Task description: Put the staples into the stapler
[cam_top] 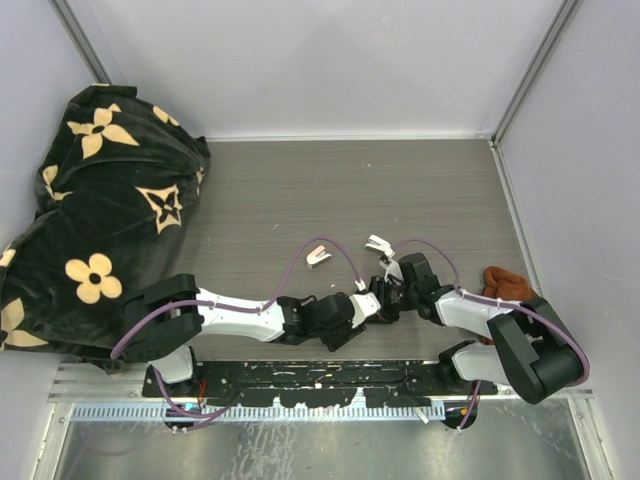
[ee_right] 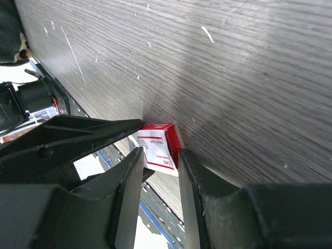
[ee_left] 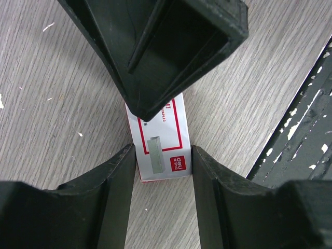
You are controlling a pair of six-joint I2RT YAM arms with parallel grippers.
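The staples are a small flat box [ee_left: 165, 136] with a white and red label, lying near the table's front edge. My left gripper [ee_left: 163, 155] is shut on its near end, one finger against each long side. My right gripper [ee_right: 161, 154] comes from the opposite side and is closing on the box's [ee_right: 155, 145] far end. One of its fingers [ee_left: 171, 46] covers that end in the left wrist view. In the top view both grippers [cam_top: 375, 303] meet and hide the box. Two small white staplers [cam_top: 318, 255] [cam_top: 380, 243] lie just beyond them, untouched.
A black cloth with cream flowers [cam_top: 100, 200] fills the left side. A rust-brown cloth [cam_top: 505, 283] lies by the right arm. The black mounting rail [cam_top: 320, 380] [ee_left: 306, 129] runs along the near edge, close to the box. Grey walls enclose the table.
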